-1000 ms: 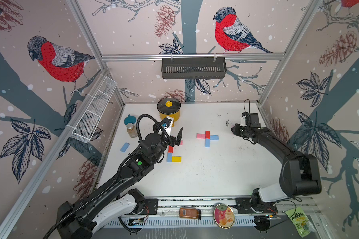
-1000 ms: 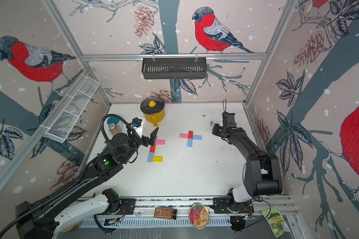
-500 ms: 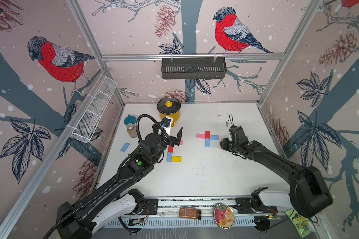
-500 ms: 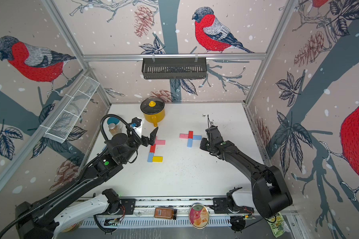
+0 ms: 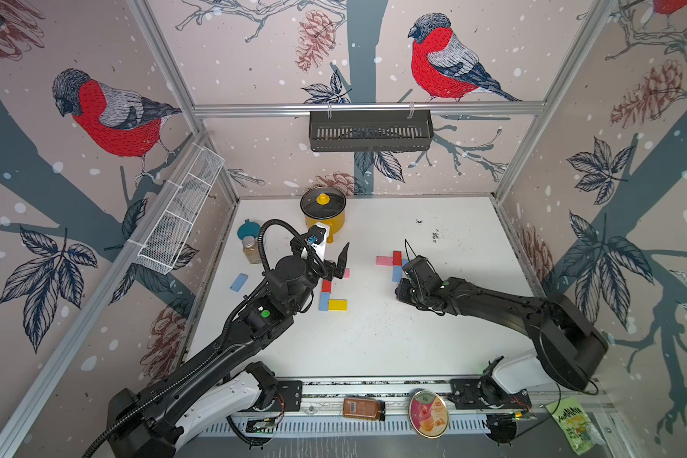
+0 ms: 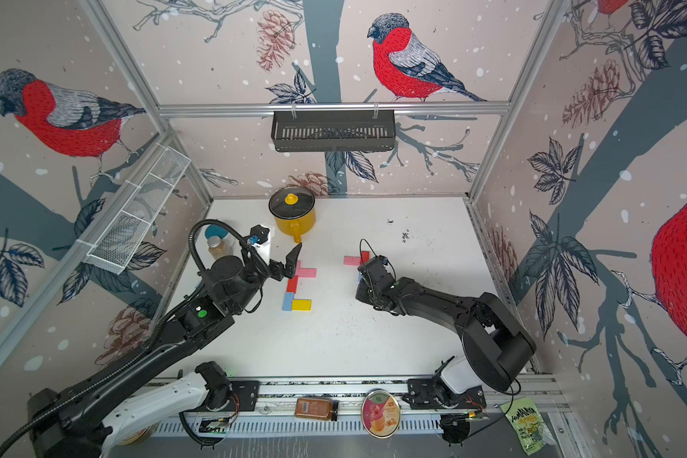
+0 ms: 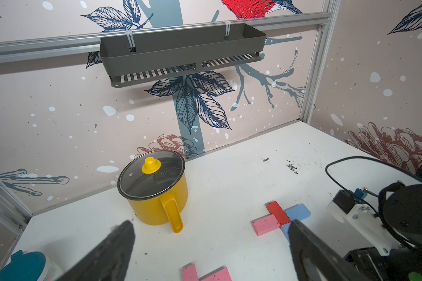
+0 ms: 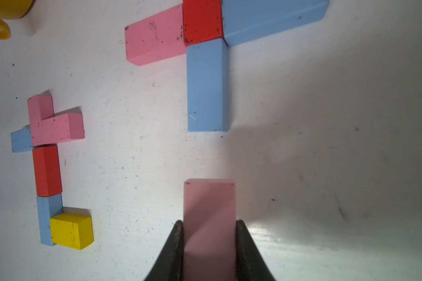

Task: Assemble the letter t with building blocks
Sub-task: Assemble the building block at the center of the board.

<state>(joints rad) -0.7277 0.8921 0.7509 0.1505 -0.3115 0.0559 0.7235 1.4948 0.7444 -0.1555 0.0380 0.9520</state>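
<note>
In a top view one brick t (image 5: 326,286) looks finished to me, nine o'clock of a shorter cross (image 5: 397,257); left wrist: left fingers (image 7: 117,245) wide, empty; right wrist: right fingers (image 8: 171,253) hold a pink brick (image 8: 208,204) unplaced, six o'clock of the blue stem (image 8: 207,85).

Black jointed arms (image 5: 231,345) on white base links (image 5: 223,396), green indicator dots (image 5: 265,313), looping cable (image 5: 274,222), dark-fingered left end effector (image 7: 211,223).
</note>
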